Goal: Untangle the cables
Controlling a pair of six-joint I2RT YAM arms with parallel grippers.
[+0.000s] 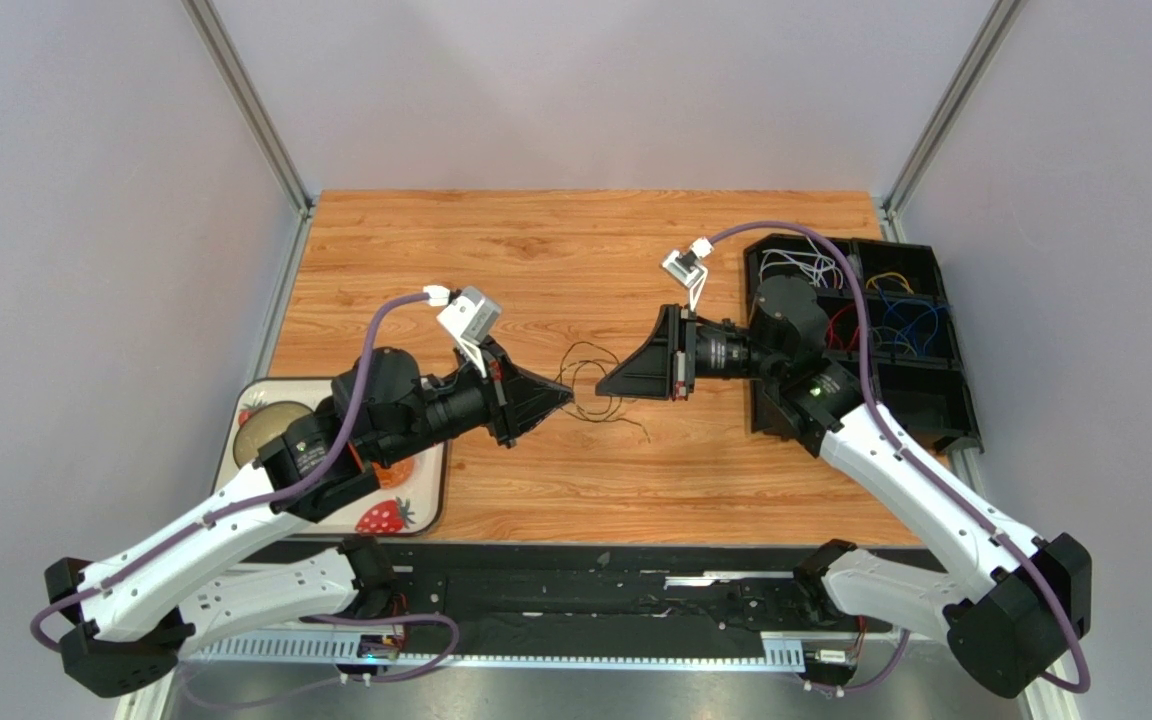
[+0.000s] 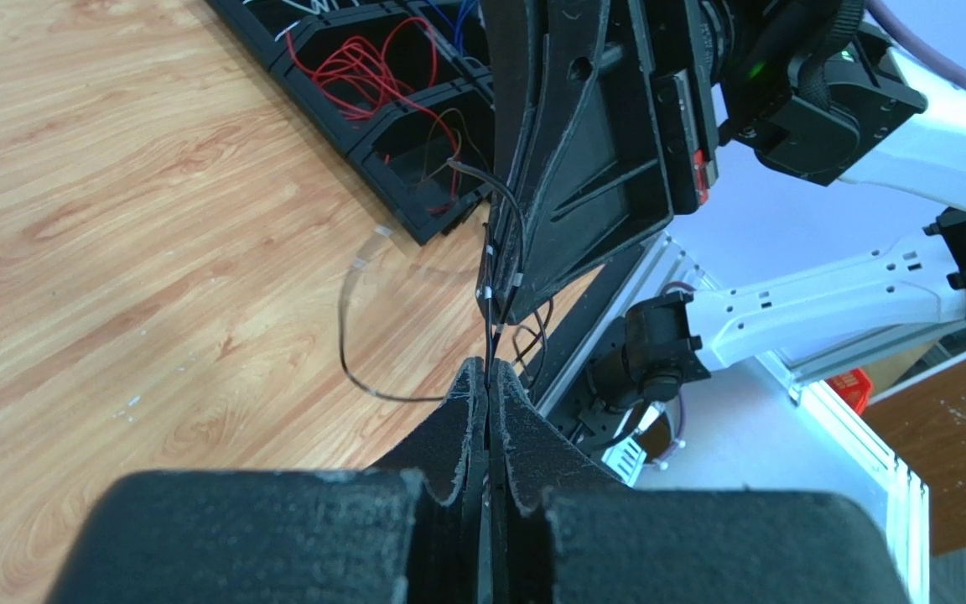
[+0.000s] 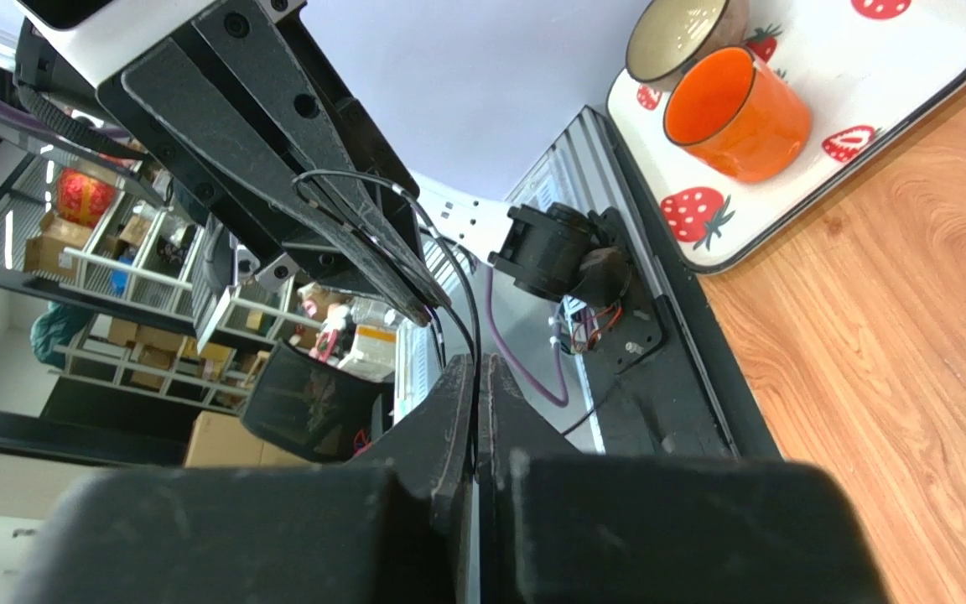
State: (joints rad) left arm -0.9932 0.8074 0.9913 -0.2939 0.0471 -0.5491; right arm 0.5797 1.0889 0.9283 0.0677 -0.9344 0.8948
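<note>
A tangle of thin dark cables (image 1: pixel 593 384) hangs and trails over the middle of the wooden table, between my two grippers. My left gripper (image 1: pixel 567 399) (image 2: pixel 488 371) is shut on a dark cable that runs straight up from its tips toward the right gripper. One loop of the dark cable (image 2: pixel 347 340) hangs above the wood. My right gripper (image 1: pixel 602 387) (image 3: pixel 476 365) faces the left one, tips almost touching, shut on a dark cable (image 3: pixel 457 271) that passes between its pads. More cables, red (image 2: pixel 368 76), white (image 1: pixel 800 267), yellow (image 1: pixel 886 281) and blue (image 1: pixel 905 323), lie in a compartment box.
The black compartment box (image 1: pixel 928 393) stands at the table's right edge, under the right arm. A strawberry-print tray (image 1: pixel 425 503) at the left front holds a bowl (image 1: pixel 270 432) and an orange cup (image 3: pixel 738 113). A black rail (image 1: pixel 582 578) runs along the near edge.
</note>
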